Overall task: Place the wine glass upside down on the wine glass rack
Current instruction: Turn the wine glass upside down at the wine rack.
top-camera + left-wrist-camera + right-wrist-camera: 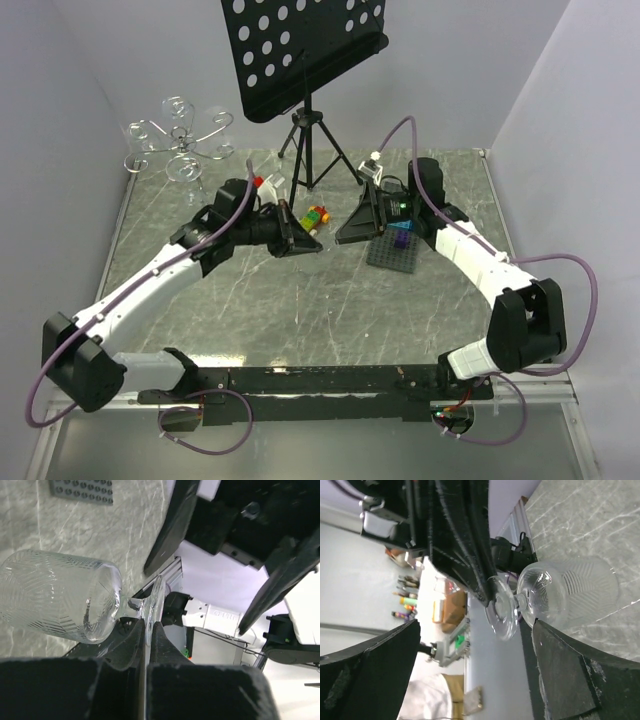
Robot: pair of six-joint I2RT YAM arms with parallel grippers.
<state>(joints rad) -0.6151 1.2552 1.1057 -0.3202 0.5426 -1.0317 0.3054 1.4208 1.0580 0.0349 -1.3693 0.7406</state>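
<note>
Foot of the wine glass (pixel 60 595) is clamped edge-on between the nearly closed fingers of the left gripper (pixel 148 629). The glass lies horizontal over the table (pixel 300 320). The right gripper (pixel 476 625) faces it with fingers spread wide, holding nothing. The wine glass rack (pixel 180 140) stands at the table's far left corner, well apart from the glass.

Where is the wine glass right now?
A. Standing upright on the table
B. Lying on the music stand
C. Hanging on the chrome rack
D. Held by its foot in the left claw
D: the left wrist view shows the left claw pinched on the foot of the wine glass, which is tipped sideways, far from the wine glass rack.
</note>
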